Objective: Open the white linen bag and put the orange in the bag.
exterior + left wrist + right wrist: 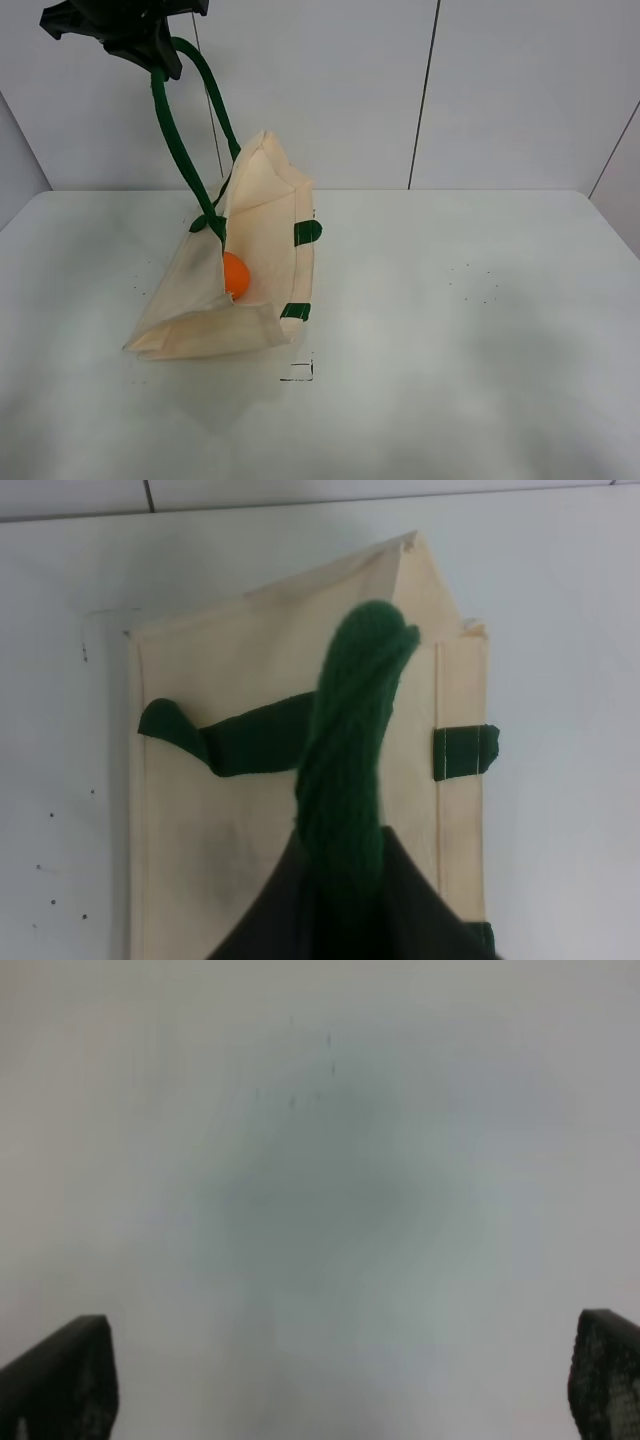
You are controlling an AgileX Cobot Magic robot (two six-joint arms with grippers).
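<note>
The white linen bag (255, 265) stands half lifted on the table, its mouth pulled open. My left gripper (150, 50) is at the top left of the exterior view, shut on the bag's dark green handle (175, 140), holding it up high. The orange (235, 274) sits inside the open bag, partly hidden by the cloth. In the left wrist view the green handle (350, 750) runs from my jaws down to the bag (250, 810). My right gripper (340, 1400) is open and empty over bare table; it is out of the exterior view.
The white table (470, 320) spreads to the right and front of the bag. A small black mark (298, 372) lies on the table just in front of the bag. A white panelled wall (400, 90) stands behind.
</note>
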